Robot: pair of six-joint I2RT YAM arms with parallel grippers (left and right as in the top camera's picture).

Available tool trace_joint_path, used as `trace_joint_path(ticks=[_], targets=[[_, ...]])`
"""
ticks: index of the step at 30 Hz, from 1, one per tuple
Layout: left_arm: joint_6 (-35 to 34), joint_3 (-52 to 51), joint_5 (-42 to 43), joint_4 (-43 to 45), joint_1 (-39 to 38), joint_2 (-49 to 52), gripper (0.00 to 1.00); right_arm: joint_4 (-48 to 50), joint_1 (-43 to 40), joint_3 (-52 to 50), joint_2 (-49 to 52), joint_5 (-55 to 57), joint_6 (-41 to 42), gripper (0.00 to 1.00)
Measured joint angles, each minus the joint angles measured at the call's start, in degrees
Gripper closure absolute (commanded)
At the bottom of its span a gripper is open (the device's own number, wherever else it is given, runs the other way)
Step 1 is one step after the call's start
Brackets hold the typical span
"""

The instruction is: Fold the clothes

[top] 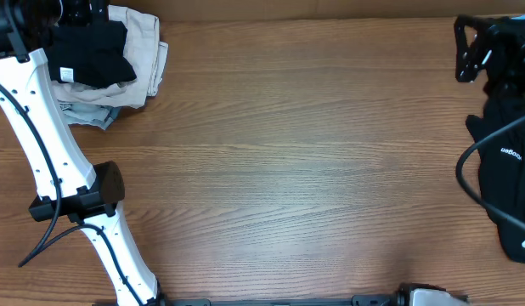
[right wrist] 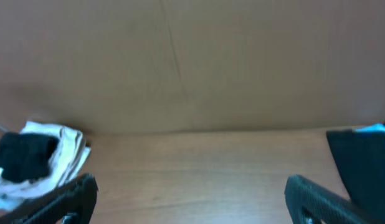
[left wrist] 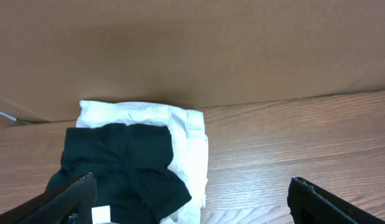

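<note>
A folded black T-shirt (top: 93,53) with a small white label lies on top of a stack of pale folded clothes (top: 143,51) at the table's far left corner. It also shows in the left wrist view (left wrist: 124,168). My left gripper (left wrist: 192,205) is open and empty, high above the table near this shirt. A heap of unfolded black clothes (top: 509,161) lies at the right edge. My right gripper (right wrist: 192,202) is open and empty over bare table, near the far right corner beside the heap (right wrist: 361,162).
The wooden table (top: 288,153) stretches between the stack and the heap. A brown cardboard wall (left wrist: 192,50) stands along the far edge. My white left arm (top: 50,161) crosses the left side of the table.
</note>
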Motion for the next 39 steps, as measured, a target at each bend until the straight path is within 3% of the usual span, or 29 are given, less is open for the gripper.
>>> trace_joint_path(ticks=[16,21,28,39], targets=[[0.0,0.0,0.17,0.0,-0.37,0.0,0.0,65.48,3.06,-84.37,-43.41,0.26,0.0,0.0],[0.0,0.0,0.17,0.0,-0.37,0.0,0.0,79.47,3.06,-102.42,-54.45,0.22,-0.02,0.0],[0.0,0.0,0.17,0.0,-0.37,0.0,0.0,84.26,3.06,-115.54,-65.68,0.24,-0.02,0.0],[0.0,0.0,0.17,0.02,-0.37,0.0,0.0,83.93,3.06,-124.98,-76.3,4.11,-0.04,0.0]])
